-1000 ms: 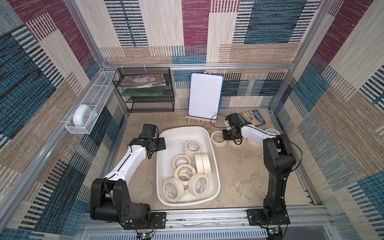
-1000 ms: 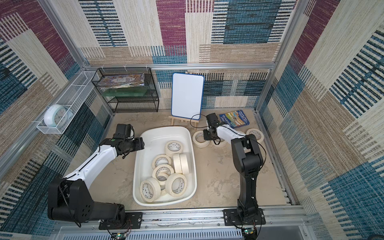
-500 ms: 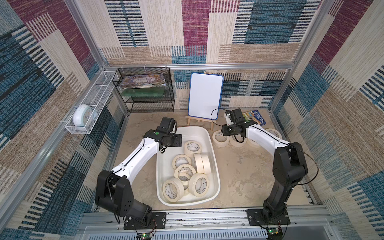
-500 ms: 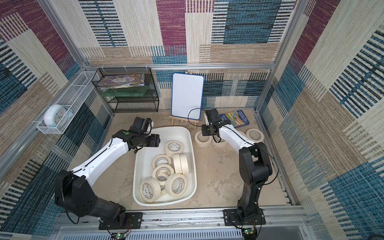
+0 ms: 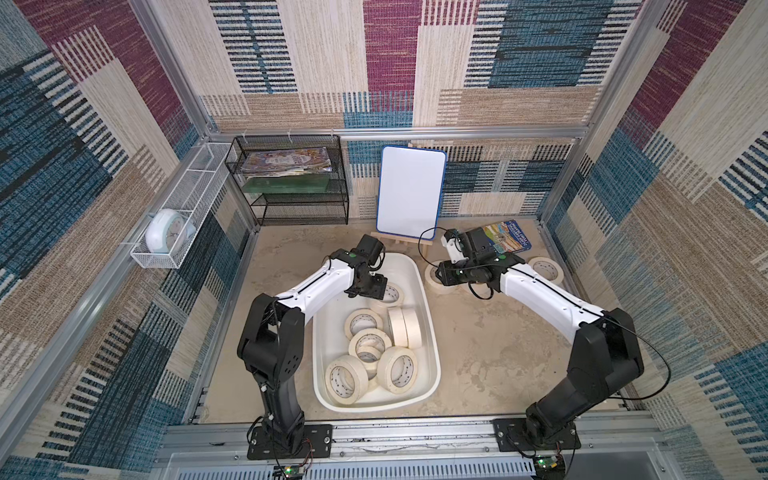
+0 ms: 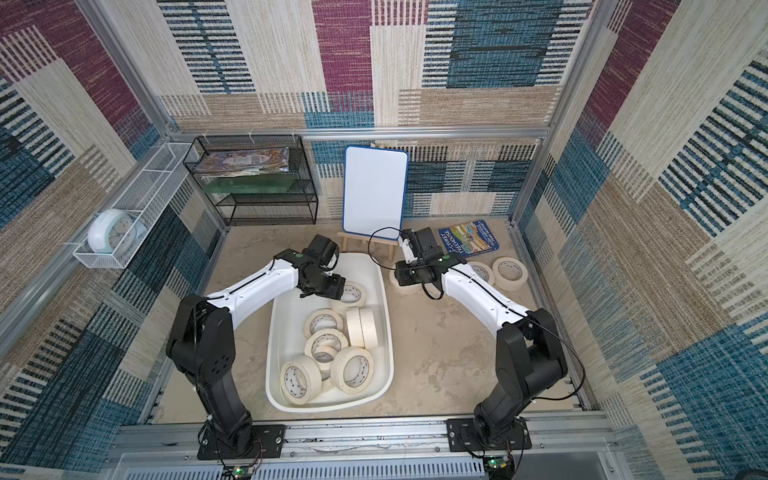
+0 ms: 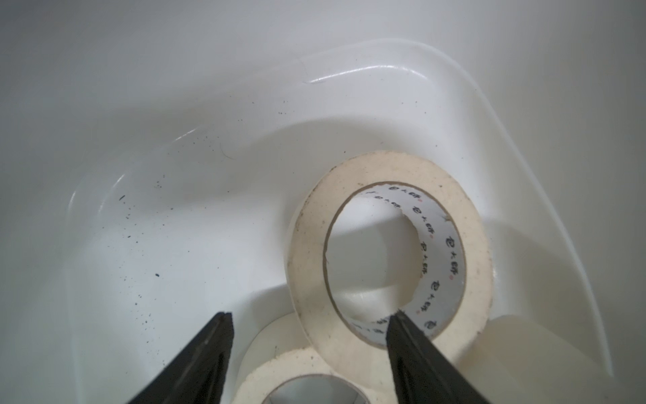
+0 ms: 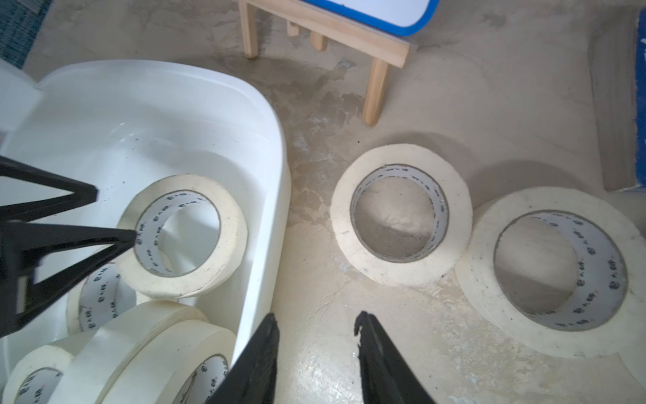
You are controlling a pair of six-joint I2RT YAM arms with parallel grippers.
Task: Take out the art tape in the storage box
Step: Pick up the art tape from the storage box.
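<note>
One tape roll [image 8: 398, 274] has been let go on the worktop [image 8: 437, 332], and the right pincer [image 8: 316, 318] is left part-open and empty. The left pincer [image 7: 310, 314] has been brought into the storage box [image 8: 140, 122], open astride another roll [image 7: 306, 252]. Several rolls remain inside.

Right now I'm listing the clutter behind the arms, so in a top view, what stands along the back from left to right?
white wire basket → black mesh shelf → whiteboard → book
</note>
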